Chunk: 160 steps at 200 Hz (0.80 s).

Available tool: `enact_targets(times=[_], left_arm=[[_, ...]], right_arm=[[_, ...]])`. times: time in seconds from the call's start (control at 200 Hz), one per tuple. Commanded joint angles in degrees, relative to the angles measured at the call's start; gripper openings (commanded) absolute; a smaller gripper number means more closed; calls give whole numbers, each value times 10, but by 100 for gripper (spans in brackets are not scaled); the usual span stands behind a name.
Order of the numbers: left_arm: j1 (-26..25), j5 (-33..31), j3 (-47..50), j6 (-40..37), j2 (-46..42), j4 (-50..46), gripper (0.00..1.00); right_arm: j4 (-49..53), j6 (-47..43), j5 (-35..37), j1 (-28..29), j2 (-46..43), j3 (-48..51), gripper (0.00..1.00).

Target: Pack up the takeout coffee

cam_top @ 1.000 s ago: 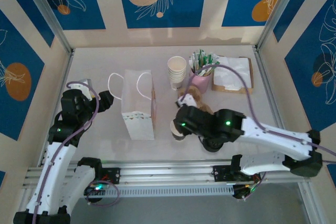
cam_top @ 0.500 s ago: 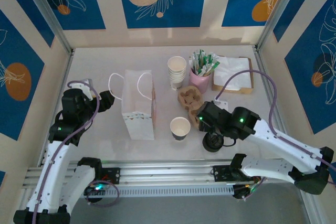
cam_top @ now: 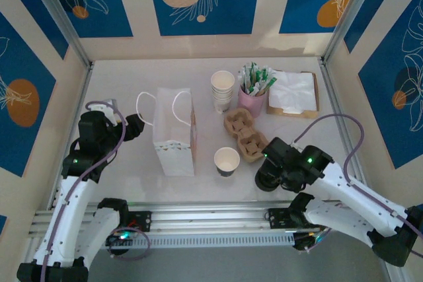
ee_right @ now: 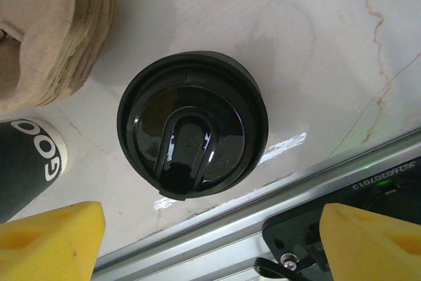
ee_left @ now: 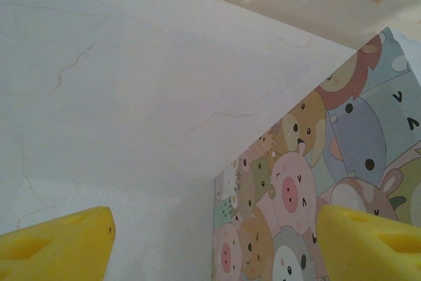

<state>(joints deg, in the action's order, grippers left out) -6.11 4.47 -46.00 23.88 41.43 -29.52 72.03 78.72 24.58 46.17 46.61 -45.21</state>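
White letters "GOO" run up the black side of the cup (ee_right: 23, 162); the rest is cut off. The cup stands open-topped on the tabletop (cam_top: 119, 84), at 3 o'clock from the bag (cam_top: 173, 133), which is printed with cartoon pigs. The black lid (ee_right: 193, 133), at 4 o'clock from the cup, seems to lie flat on the tabletop. Its embossed text is unreadable. Above it the right gripper (ee_right: 210, 241) gapes wide, holding nothing. The left gripper (ee_left: 214, 248), at 9 o'clock from the bag, is also spread wide and empty. A pink pot (cam_top: 252, 102) holds green-white sachets, and a tray (cam_top: 316, 97) holds napkins.
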Motion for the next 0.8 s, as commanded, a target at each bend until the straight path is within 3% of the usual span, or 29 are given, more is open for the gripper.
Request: enact_targets(times=[0.0, 0.18, 0.385, 0.795], left_arm=[[7, 3, 4, 4, 0, 7, 80], [7, 5, 3, 5, 1, 6, 80], [7, 4, 3, 5, 0, 6, 80], [7, 4, 4, 5, 1, 6, 80]], right_arm=[[-20, 28, -31, -6, -3, 13, 89], [-58, 31, -37, -13, 1, 34, 93], [-84, 19, -39, -36, 15, 52, 88], [-117, 6, -42, -56, 41, 86, 88]])
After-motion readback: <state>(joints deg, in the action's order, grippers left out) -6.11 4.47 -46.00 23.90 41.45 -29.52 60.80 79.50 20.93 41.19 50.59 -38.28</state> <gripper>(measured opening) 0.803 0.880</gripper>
